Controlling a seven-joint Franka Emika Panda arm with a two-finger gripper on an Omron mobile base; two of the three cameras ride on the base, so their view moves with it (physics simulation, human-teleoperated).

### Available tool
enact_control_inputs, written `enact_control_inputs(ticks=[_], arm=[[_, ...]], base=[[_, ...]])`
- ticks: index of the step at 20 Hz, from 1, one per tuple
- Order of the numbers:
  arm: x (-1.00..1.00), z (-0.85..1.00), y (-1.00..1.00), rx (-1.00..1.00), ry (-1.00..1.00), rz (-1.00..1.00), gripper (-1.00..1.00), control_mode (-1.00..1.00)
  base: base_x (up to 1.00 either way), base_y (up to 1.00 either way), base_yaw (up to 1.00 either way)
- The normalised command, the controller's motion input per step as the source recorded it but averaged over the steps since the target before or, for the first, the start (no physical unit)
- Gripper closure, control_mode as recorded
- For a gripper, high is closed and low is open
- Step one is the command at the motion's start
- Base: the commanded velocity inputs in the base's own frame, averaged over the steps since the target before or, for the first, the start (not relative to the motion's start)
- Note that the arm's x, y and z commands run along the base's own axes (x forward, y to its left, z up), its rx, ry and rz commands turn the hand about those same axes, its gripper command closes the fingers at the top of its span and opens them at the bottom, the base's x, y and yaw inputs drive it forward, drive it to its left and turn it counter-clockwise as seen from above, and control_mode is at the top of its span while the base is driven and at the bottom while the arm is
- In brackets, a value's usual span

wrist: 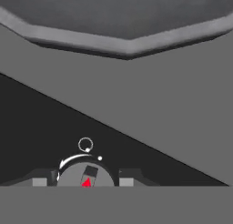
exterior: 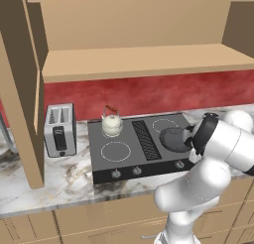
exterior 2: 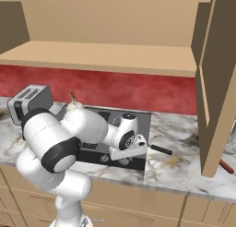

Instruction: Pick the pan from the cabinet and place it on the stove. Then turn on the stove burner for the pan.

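Pan (exterior: 174, 139) sits on the stove (exterior: 124, 151), just beyond my fingers (wrist: 83, 182); they're partly open around a knob (wrist: 86, 177), not clamped; off-centre closing could slip or twist the wrong burner.

1 pan (exterior: 174, 139), 1 kettle (exterior: 111, 123), 1 toaster (exterior: 60, 129), 3 knobs (exterior: 137, 171) showing (front row), 1 stove (exterior: 124, 153).

Pan (exterior: 174, 139) occupies right front ring of stove (exterior: 124, 161); kettle (exterior: 112, 124) blocks left rear. Left front ring clear. Knob (wrist: 86, 175) apparently sits between claw (wrist: 83, 181) tips.
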Motion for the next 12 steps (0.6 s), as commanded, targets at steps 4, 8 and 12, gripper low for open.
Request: enact_control_inputs(ticks=[4, 8, 12], arm=[[-0.20, -0.47, 0.08, -0.03, -0.04, 0.27, 1.00, -1.00], [-0.19, -0.49, 0.04, -0.02, -0.05, 0.28, 1.00, -1.00], [-0.20, -0.51, 0.00, 0.00, -0.06, 0.28, 1.00, -1.00]], base=[[0.00, 0.00, 0.00], [0.00, 0.00, 0.00], [0.00, 0.00, 0.00]])
